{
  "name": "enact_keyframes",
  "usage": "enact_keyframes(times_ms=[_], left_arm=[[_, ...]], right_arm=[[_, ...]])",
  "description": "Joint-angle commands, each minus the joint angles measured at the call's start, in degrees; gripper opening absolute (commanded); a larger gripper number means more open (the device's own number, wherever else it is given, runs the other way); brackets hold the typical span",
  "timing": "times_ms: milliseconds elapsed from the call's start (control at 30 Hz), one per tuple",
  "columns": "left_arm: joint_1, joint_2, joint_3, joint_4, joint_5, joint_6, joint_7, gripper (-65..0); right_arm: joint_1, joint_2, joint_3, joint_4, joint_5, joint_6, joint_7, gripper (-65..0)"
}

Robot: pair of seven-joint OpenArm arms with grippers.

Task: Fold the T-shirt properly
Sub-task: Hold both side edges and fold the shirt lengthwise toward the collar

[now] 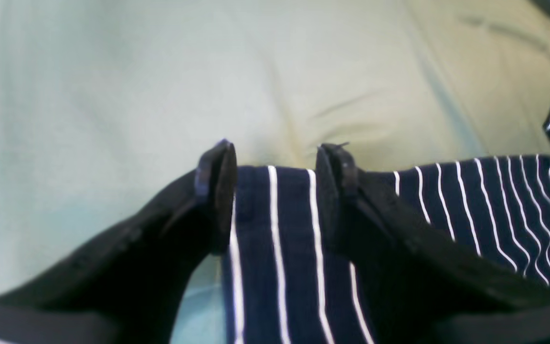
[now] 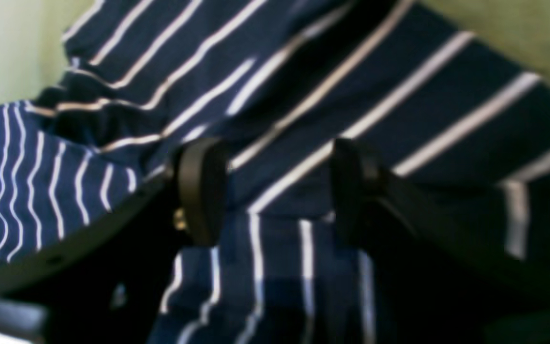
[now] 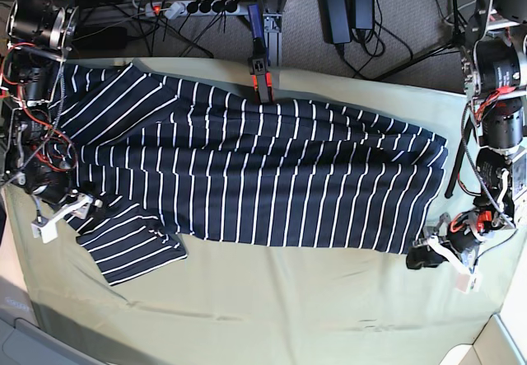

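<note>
The navy T-shirt [image 3: 263, 175] with thin white stripes lies spread sideways across the olive-green cloth [image 3: 272, 299]. One sleeve sticks out at the front left. My left gripper [image 3: 424, 256] is at the shirt's front right corner. In the left wrist view its jaws [image 1: 276, 150] stand open astride the shirt's edge [image 1: 294, 239], with a strip of fabric between the fingers. My right gripper [image 3: 86, 207] sits at the left side by the sleeve. In the right wrist view it [image 2: 276, 143] is open over rumpled folds of the shirt [image 2: 351, 71].
An orange and black clamp [image 3: 261, 77] stands at the table's back edge, touching the shirt. Behind it on the floor lie a power strip [image 3: 198, 7], adapters and cables. Both arm bases stand at the table's side edges. Bare green cloth [image 1: 160, 71] stretches along the front.
</note>
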Motion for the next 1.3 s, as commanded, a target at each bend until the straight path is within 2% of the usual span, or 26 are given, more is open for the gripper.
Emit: enact_keyframes(times_ms=[0,67,167,300,567,700,867,1133,1267], left_arm=[[-1.9,-0.6,-0.1,1.0,-0.4,1.7,-1.4,-34.6],[-1.9,-0.6,-0.1,1.0,-0.1,3.3,-1.6,-34.6],[-1.7,-0.6,-0.1,0.6,0.2,3.6,-1.5,-34.6],[-1.7,-1.1,-0.1,-2.4,3.3,7.4,-3.5,-34.6],[-1.7,-1.1,-0.1,-6.4,1.4,7.4,-3.1,-34.6],[-1.6,-0.9,-0.1,-6.4,-1.3,6.0,-1.5,-34.6],[-1.6,0.2,-0.1,-6.4,-1.5,4.2,-0.5,-34.6],[-1.6,0.9,-0.1,-6.4,-2.8,3.7,1.6,-34.6],[-1.6,1.3,-0.1,-6.4,-3.2,0.4,2.1,-34.6]], right_arm=[[1.5,0.7,0.4,0.8,0.0,3.8,1.0,-30.3],[1.5,-0.1,0.4,0.8,-0.3,3.8,1.0,-30.3],[1.5,-0.5,0.4,0.8,-0.2,3.8,1.0,-30.3],[1.5,-0.5,0.4,0.8,-0.1,3.8,0.7,-30.3],[1.5,-0.5,0.4,0.8,0.4,3.8,0.6,-30.3],[1.2,-0.5,0.4,0.8,0.5,3.8,0.4,-30.3],[1.2,-0.5,0.4,0.8,1.8,3.8,0.4,-30.3],[1.2,-0.5,0.4,0.8,1.8,3.8,0.4,-30.3],[1.2,-0.5,0.4,0.8,1.8,3.8,0.4,-30.3]])
